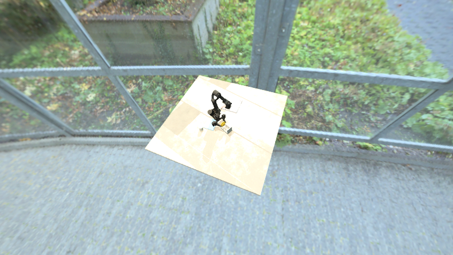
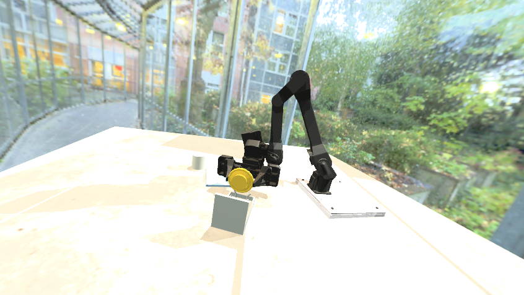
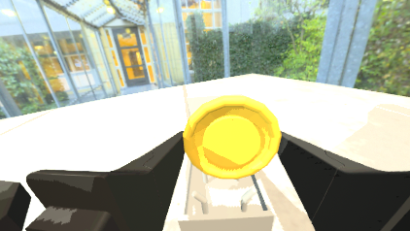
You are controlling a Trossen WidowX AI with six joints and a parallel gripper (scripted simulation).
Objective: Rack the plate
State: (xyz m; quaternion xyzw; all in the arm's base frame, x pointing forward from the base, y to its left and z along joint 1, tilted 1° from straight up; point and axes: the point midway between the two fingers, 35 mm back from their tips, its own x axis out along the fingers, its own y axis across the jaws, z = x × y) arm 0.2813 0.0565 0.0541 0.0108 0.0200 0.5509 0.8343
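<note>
The yellow plate (image 1: 223, 124) (image 2: 241, 180) (image 3: 232, 138) is held nearly upright, its underside towards the exterior camera. My gripper (image 2: 241, 179) (image 3: 229, 136) is shut on the plate, one finger at each side of its rim. The pale grey dish rack (image 1: 229, 130) (image 2: 229, 214) (image 3: 225, 223) stands on the table below. In the exterior view the plate's lower edge appears just above the rack's rails. In the wrist view the rails show below the plate, which hides the far part of the rack. The exact gap and alignment with a slot cannot be told.
A pale cup (image 1: 201, 128) (image 2: 198, 162) stands beyond the rack in the exterior view. A flat light blue piece (image 1: 208, 127) (image 2: 215, 184) lies on the table behind the gripper. The arm's white base plate (image 1: 234, 110) (image 2: 351, 204) is at the right in the exterior view.
</note>
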